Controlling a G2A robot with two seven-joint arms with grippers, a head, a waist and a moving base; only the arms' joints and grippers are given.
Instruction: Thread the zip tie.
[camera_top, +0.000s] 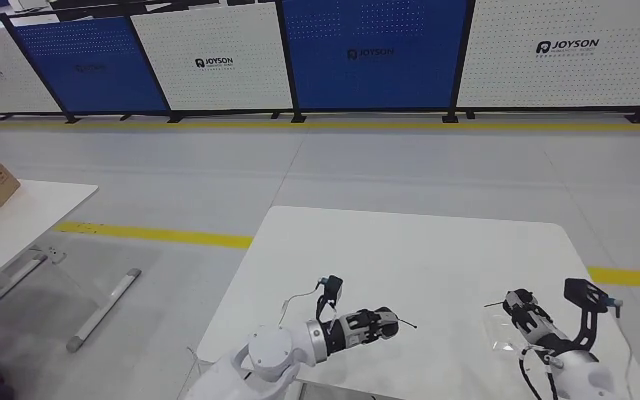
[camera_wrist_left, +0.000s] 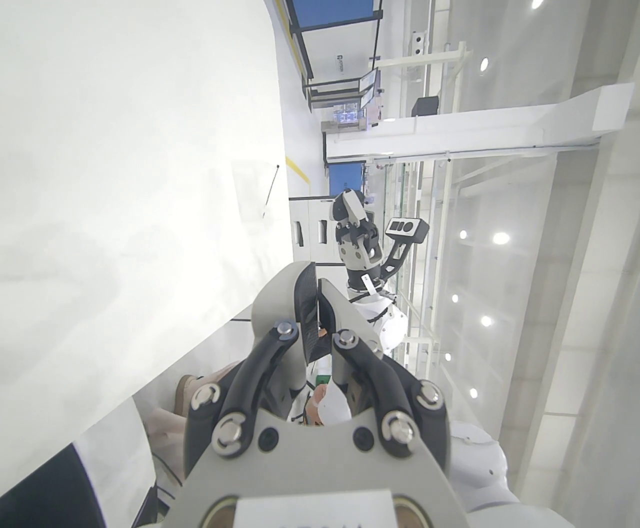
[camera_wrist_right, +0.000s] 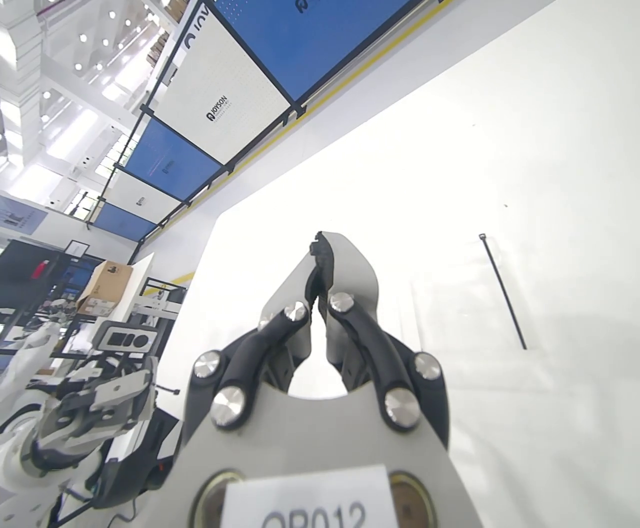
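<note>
While the right gripper (camera_wrist_right: 320, 250) hovers with its fingers pressed together on a thin black strip, a thin black plastic zip tie (camera_wrist_right: 502, 292) lies flat on the white table (camera_wrist_right: 450, 125) just beside it, apparently on a clear plastic bag (camera_wrist_right: 450, 315). The left gripper (camera_wrist_left: 317, 275), well away from it, is narrowly closed on what looks like another short black strip (camera_wrist_right: 170, 390).
</note>
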